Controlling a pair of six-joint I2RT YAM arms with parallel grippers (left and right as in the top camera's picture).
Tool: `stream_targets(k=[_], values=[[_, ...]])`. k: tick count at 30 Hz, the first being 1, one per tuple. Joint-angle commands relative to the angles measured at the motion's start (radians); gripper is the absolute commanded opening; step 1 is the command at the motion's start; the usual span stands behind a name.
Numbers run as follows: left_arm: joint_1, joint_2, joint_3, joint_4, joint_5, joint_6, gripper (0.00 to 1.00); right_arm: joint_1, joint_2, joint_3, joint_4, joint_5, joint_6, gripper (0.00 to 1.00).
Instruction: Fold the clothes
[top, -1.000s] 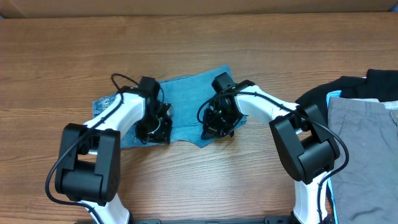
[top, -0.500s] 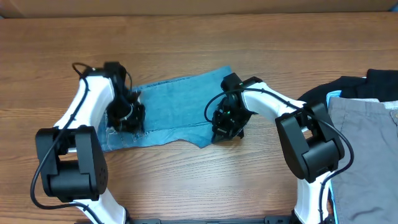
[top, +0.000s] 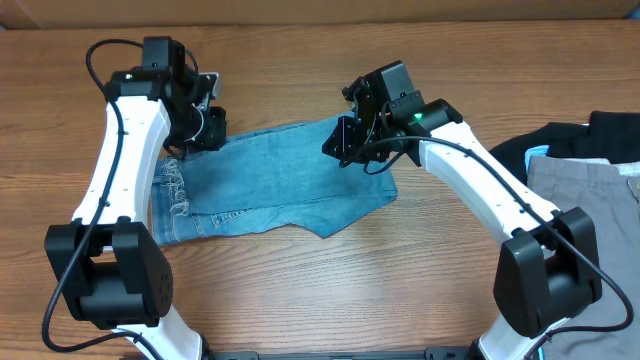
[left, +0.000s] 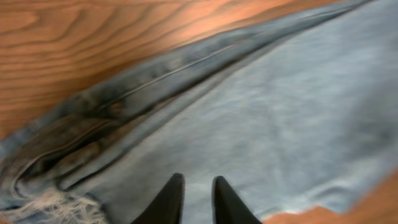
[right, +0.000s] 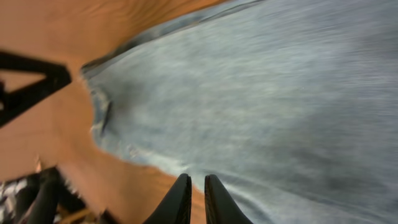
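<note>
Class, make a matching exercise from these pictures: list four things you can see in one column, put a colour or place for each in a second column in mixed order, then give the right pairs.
Things:
1. jeans
2. trousers
3. black garment
4. table

Descriptions:
A. brown wood grain
B. light blue, lying flat between the two arms
C. grey, at the right edge
D. dark, partly under the grey cloth at the right edge

Pairs: 1-B, 2-C, 3-D, 4-A

Both arms have glossy white link shells joined by bulky black joint housings, with thin black cables looping along them. The left gripper and right gripper are black, with slim, tapered black fingers.
</note>
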Motion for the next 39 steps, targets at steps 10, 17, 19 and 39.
stream_targets(k=[10,17,19,39], values=[[0.179,0.035,-0.288,0.188,-0.281,-0.238,0.13,-0.087,0.169,0.004,-0.055,0.242,0.124,0.05],[0.276,0.035,-0.325,0.197,-0.258,-0.212,0.19,-0.187,0.244,-0.034,-0.138,0.242,0.124,0.04],[0.289,0.034,-0.319,0.182,-0.23,-0.193,0.22,-0.212,0.246,-0.056,-0.142,0.241,0.124,0.04],[0.482,0.034,-0.234,0.046,0.356,0.158,0.81,-0.247,0.109,-0.038,-0.24,0.032,-0.053,0.04]])
